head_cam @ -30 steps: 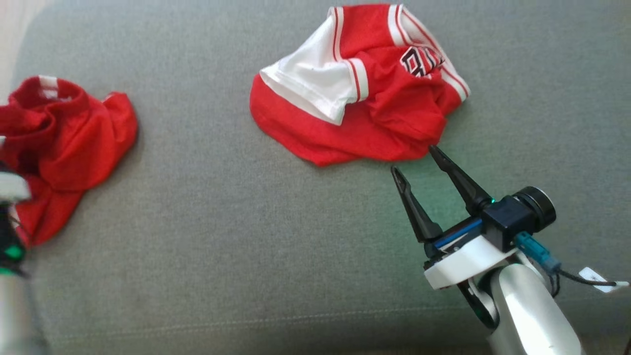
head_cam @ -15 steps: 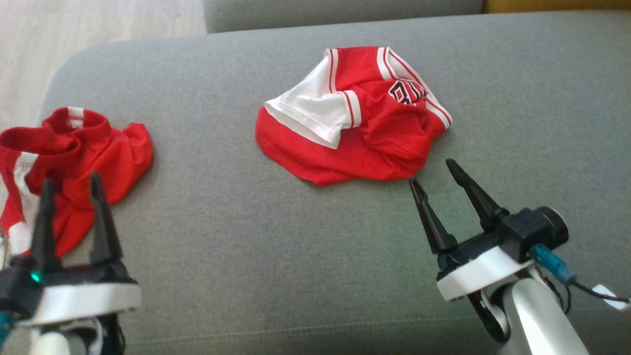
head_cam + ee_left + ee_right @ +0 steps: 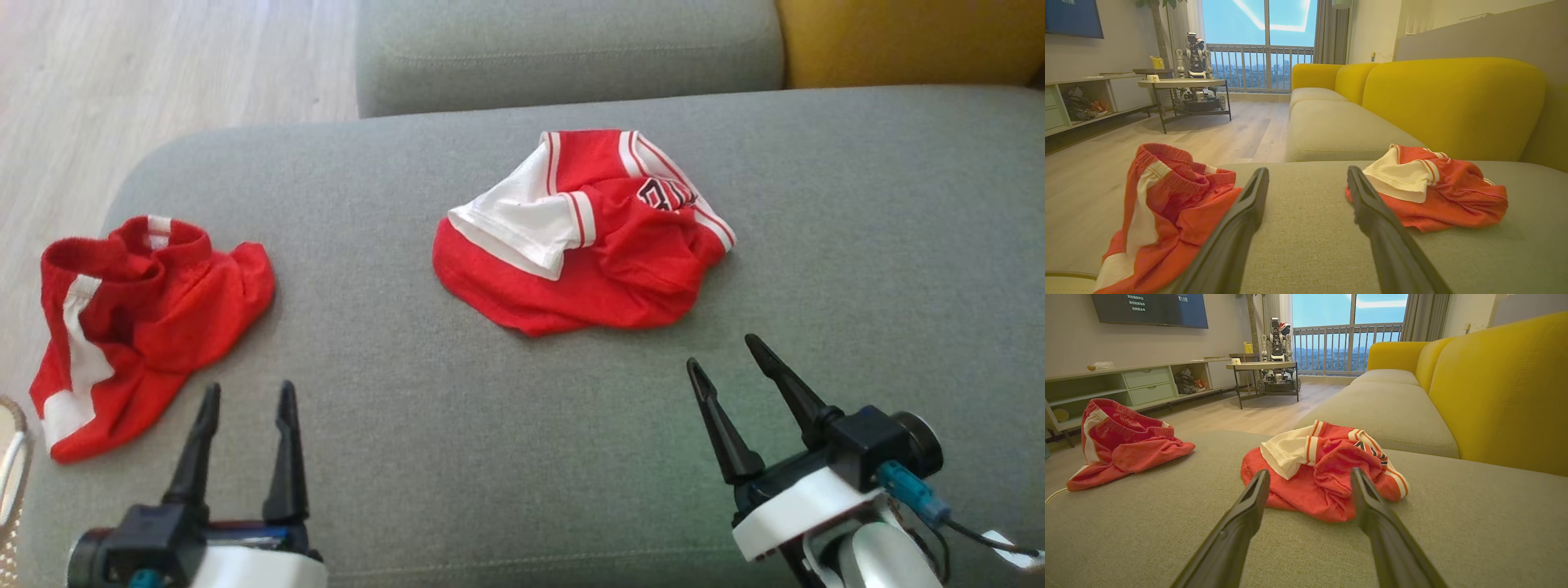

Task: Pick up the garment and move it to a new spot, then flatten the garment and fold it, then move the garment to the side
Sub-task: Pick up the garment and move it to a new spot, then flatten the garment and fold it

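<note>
Clothes on the sofa [image 3: 490,457], folks. We've got a red and white jersey [image 3: 588,253] lying crumpled in the middle of the grey seat, a bit towards the far side. A white sleeve flops over the top, and some dark lettering pokes out of a fold on its right. Way over on the left, well apart from it, a pair of red shorts [image 3: 155,318] with a white side stripe sits bunched up by the seat's rounded left edge. Our right claw [image 3: 722,351] hangs near us on the right, fingers spread wide with nothing between them. It's pointing towards the jersey's near edge but clear of it. Our left claw [image 3: 250,389] is at the near left, released and empty too, just to the right of the shorts and not touching them. Beyond the seat we can see another grey cushion [image 3: 563,57], a yellow backrest [image 3: 906,41] at the far right, and pale wood floor [image 3: 163,73] at the far left.
</note>
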